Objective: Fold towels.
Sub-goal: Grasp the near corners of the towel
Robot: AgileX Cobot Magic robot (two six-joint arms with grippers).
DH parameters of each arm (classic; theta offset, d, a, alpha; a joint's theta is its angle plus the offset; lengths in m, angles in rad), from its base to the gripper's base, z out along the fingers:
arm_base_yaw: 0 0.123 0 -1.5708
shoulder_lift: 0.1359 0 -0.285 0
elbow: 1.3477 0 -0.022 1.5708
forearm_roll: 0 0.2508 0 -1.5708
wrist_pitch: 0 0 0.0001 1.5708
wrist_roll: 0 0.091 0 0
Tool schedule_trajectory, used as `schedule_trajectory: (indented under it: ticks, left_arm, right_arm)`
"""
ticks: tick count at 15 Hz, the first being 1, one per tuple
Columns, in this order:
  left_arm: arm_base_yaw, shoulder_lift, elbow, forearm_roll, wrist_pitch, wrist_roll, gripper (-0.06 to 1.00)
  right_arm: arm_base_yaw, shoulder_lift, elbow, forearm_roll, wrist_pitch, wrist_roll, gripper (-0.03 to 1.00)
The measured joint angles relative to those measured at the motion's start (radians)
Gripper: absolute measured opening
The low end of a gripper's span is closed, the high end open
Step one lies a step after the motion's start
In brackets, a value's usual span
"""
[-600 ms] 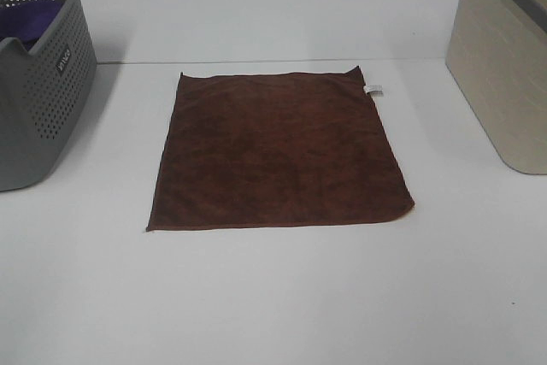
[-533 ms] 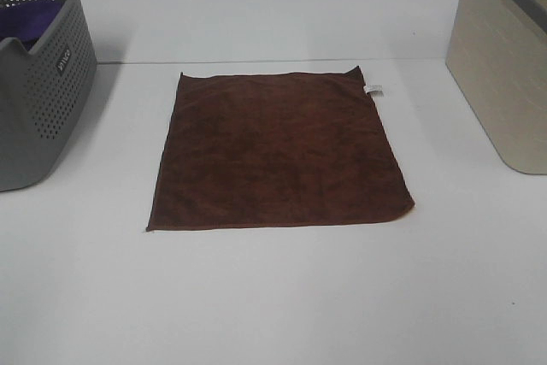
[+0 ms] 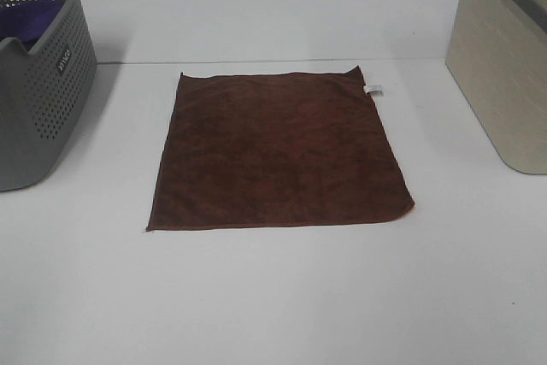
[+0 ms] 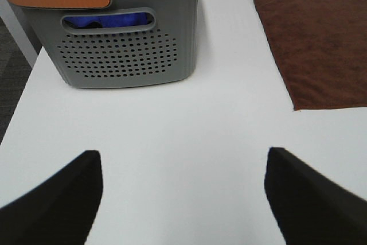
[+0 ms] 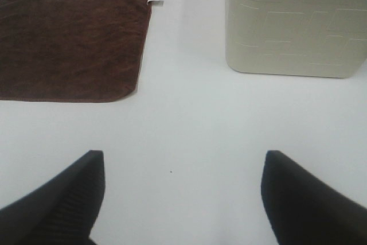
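The towel (image 3: pixel 278 151) lies flat, unfolded, on the table (image 3: pixel 273 297) between basket (image 3: pixel 43 83) and bin (image 3: pixel 504 66); no fold is made yet. The left gripper (image 4: pixel 182 153) and right gripper (image 5: pixel 182 153) hang wide open, empty, apart from it.

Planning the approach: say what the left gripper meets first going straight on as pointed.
Likely the bare table; the open left gripper seems angled down at it. The gray basket stands farther on, depth unclear.

The only lettering, a small white logo (image 3: pixel 61 59) on the grey basket (image 3: pixel 34 126), is too blurred to read.
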Motion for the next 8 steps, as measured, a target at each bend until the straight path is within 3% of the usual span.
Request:
schedule_trajectory:
  ticks: [8]
  left_arm:
    - [0.000, 0.000, 0.000, 0.000, 0.000, 0.000, 0.73]
  right_arm:
    - [0.000, 0.000, 0.000, 0.000, 0.000, 0.000, 0.74]
